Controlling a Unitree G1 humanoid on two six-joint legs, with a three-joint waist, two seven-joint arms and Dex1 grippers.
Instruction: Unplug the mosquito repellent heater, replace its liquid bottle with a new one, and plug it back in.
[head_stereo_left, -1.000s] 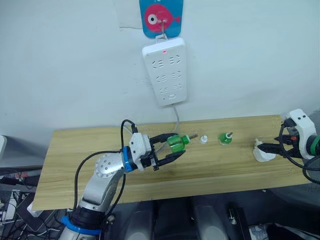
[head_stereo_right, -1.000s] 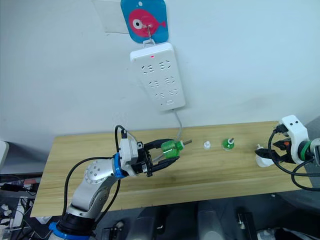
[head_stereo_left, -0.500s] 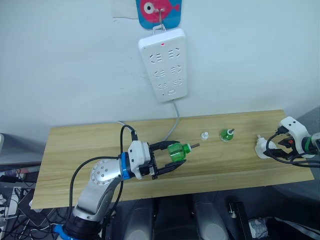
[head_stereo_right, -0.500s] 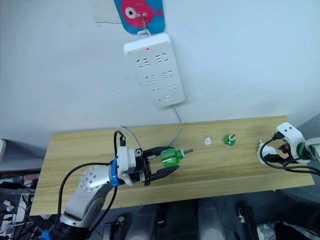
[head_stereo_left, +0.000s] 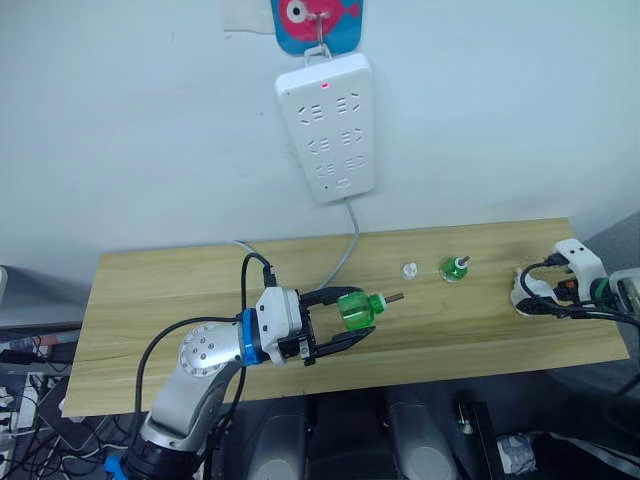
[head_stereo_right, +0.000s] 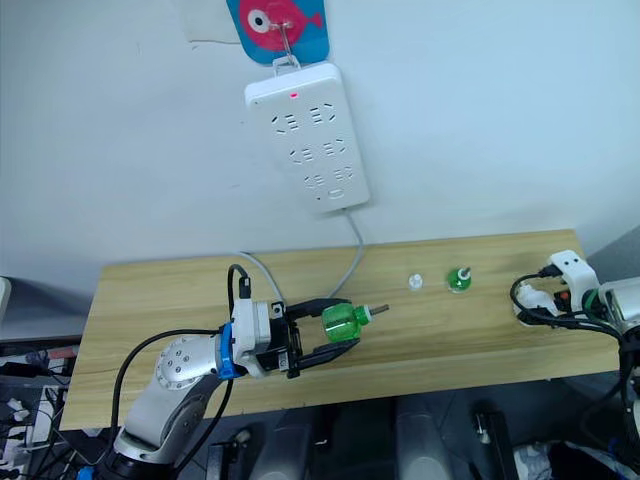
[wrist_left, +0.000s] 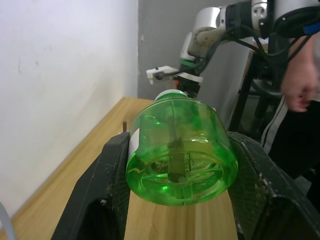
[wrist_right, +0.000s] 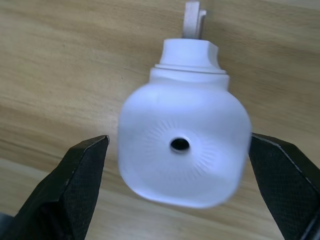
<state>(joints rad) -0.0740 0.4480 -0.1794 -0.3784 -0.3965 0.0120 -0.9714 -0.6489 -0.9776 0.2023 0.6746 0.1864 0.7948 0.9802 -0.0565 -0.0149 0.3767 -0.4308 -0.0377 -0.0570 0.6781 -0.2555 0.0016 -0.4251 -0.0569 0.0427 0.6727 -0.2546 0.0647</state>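
Note:
My left gripper (head_stereo_left: 355, 320) is shut on a green liquid bottle (head_stereo_left: 352, 307), held on its side well above the middle of the wooden table (head_stereo_left: 160, 290). In the left wrist view the bottle (wrist_left: 180, 150) is clamped between both black fingers (wrist_left: 110, 190). The white mosquito repellent heater (head_stereo_left: 525, 292) lies on the table at the far right edge. My right gripper (wrist_right: 177, 142) is open, one finger on each side of the heater (wrist_right: 185, 165). A second small green bottle (head_stereo_left: 453, 268) stands upright on the table, with a small white cap (head_stereo_left: 408, 271) to its left.
A white power strip (head_stereo_left: 327, 124) hangs on the wall under a blue fish hook (head_stereo_left: 316, 20), and its cable (head_stereo_left: 345, 240) drops to the table. A person's hand (wrist_left: 300, 80) is beyond the table's right end.
The camera has tilted and shifted. My left gripper keeps the green bottle in about the same place. My right arm has dropped lower at the table's edge, close against the heater.

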